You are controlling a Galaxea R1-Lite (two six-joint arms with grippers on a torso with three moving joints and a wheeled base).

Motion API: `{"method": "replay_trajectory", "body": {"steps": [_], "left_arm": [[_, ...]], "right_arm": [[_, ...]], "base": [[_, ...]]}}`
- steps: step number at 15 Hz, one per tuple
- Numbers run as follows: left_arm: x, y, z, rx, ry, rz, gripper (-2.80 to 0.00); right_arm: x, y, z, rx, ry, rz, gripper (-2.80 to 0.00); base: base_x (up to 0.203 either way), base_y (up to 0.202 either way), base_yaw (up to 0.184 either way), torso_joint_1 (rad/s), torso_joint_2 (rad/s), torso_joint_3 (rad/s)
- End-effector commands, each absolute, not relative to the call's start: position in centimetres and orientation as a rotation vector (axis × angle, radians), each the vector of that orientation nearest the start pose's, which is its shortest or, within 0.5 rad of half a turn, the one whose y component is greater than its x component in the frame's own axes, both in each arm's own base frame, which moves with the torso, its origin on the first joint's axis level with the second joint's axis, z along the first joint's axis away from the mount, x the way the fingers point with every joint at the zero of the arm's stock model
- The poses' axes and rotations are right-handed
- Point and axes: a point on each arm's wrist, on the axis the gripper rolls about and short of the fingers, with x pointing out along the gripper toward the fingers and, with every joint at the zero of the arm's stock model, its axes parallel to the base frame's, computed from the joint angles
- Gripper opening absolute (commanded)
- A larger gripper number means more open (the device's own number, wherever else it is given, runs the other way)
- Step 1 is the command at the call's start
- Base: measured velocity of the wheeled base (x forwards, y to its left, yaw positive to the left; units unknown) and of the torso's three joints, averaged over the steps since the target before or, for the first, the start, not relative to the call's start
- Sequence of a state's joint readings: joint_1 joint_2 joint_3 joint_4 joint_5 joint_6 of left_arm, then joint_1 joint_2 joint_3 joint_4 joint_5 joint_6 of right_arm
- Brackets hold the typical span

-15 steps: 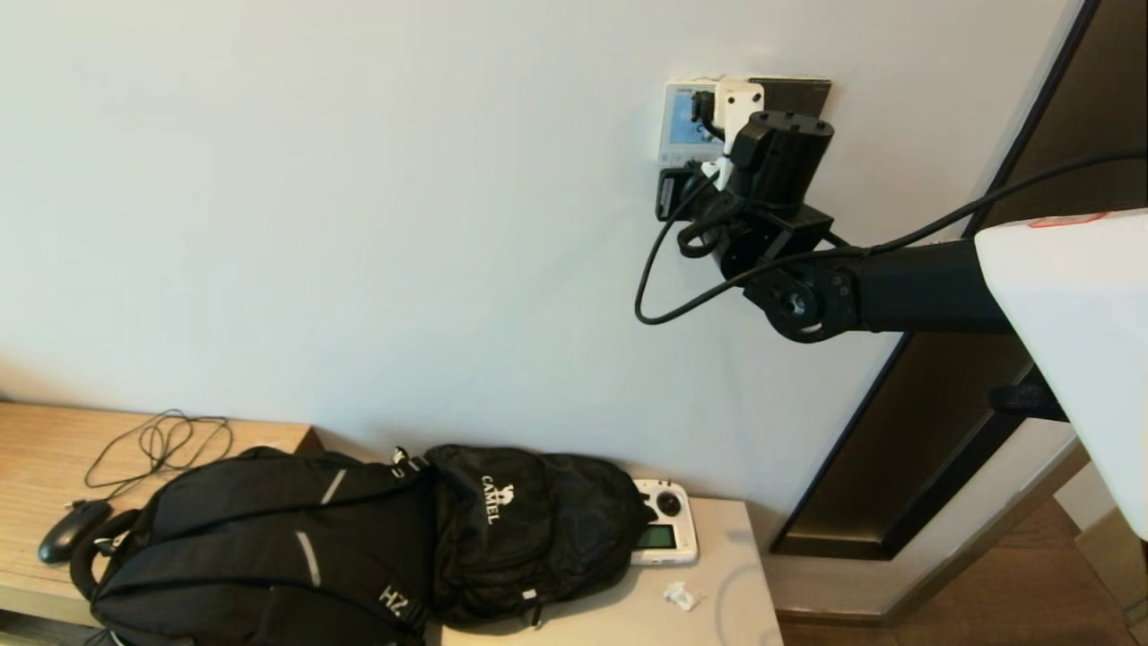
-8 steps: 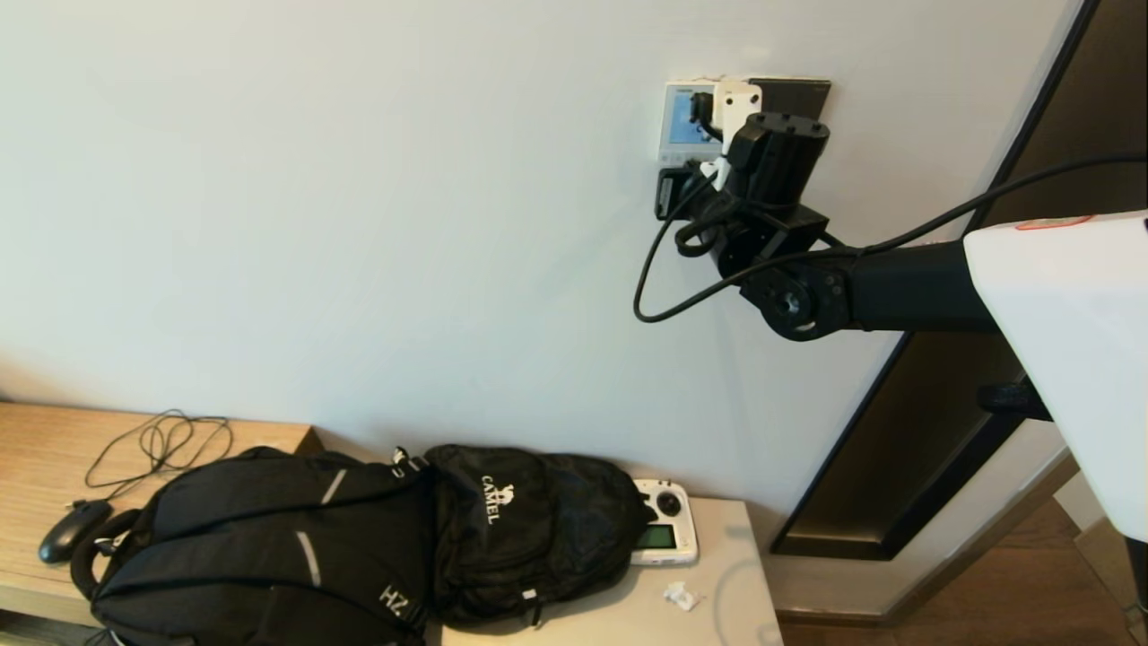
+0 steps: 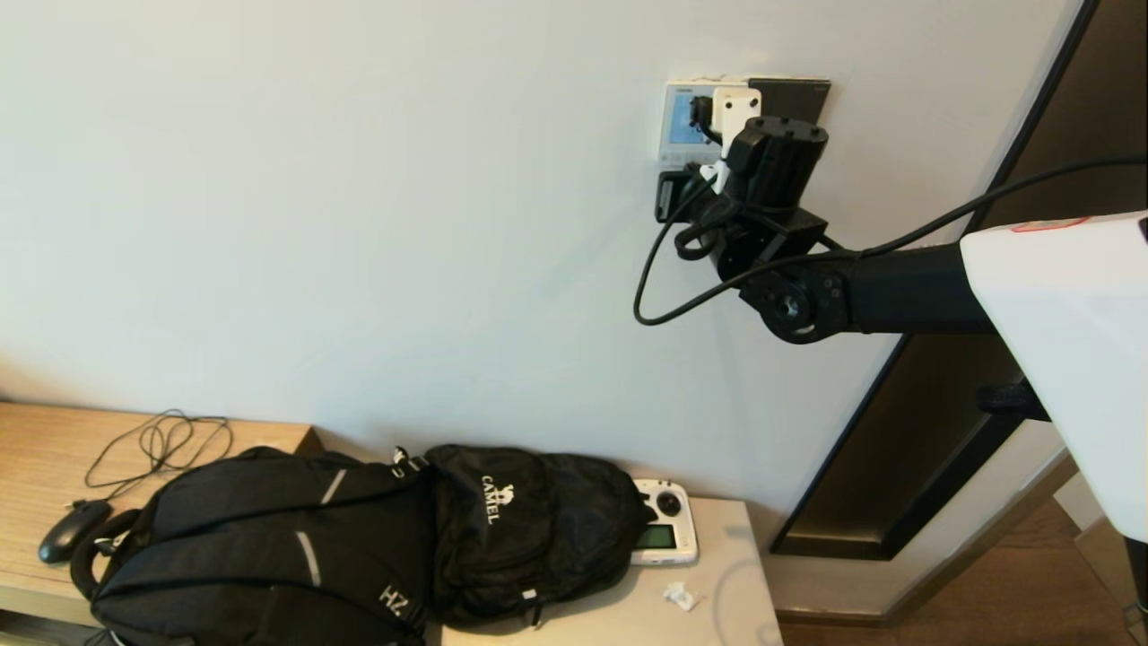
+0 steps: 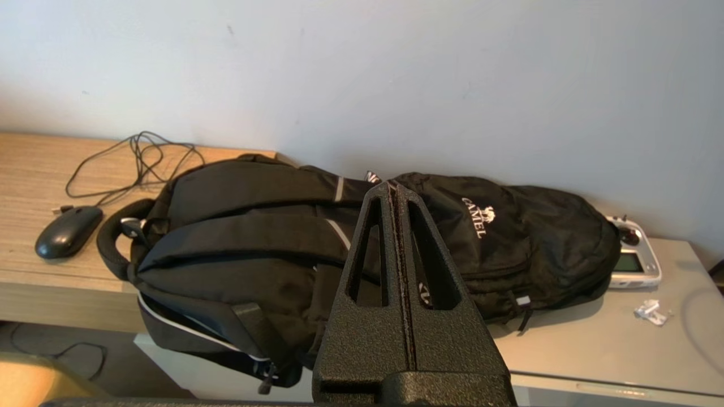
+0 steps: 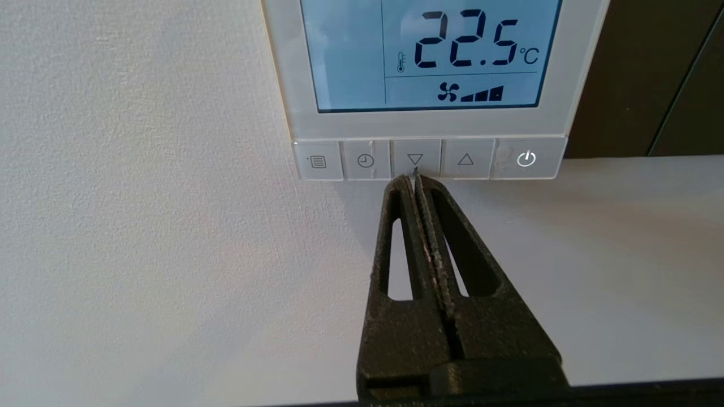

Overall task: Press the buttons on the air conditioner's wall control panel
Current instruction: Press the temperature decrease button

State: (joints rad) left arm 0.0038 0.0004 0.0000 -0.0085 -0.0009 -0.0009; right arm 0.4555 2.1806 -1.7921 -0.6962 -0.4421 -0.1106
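Right gripper (image 5: 416, 180), fingers pressed together, tips at the down-arrow's six o'clock edge among the buttons (image 5: 416, 160); panel (image 5: 283, 85) top cut off; left gripper (image 4: 397, 189) likewise closed.

backpack (image 3: 359, 538) black, lying across desk (image 3: 36, 449) and table (image 3: 717, 610) | mouse (image 3: 72, 529) with cable (image 3: 161, 444) on desk | controller (image 3: 665, 534) touching backpack | black plate (image 3: 798, 90) on wall

Below me: wooden desk (image 3: 36, 449) carries black mouse (image 3: 72, 529), loose cable (image 3: 161, 444). Grey table (image 3: 726, 574) beside it carries white handheld controller (image 3: 665, 533), crumpled scrap (image 3: 682, 595). Black backpacks (image 3: 359, 543) span both.
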Motion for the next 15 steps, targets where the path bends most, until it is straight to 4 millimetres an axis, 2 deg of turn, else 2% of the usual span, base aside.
{"method": "replay_trajectory", "body": {"steps": [1,8,15], "left_arm": [[-2.28,-0.01,7.64,-0.002,-0.009,0.004,-2.8],[-2.29,-0.01,7.64,-0.002,-0.011,0.005,-2.8],[-2.29,-0.01,7.64,-0.002,-0.01,0.003,-2.8]], "right_arm": [[41.27,19.39,28.1,0.026,-0.28,0.0,-2.8],[40.87,19.41,28.35,0.028,-0.282,0.004,-2.8],[41.38,19.38,28.06,0.02,-0.278,-0.001,-2.8]], "base": [[0.0,0.0,0.0,0.0,0.0,0.0],[0.0,0.0,0.0,0.0,0.0,0.0],[0.0,0.0,0.0,0.0,0.0,0.0]]}}
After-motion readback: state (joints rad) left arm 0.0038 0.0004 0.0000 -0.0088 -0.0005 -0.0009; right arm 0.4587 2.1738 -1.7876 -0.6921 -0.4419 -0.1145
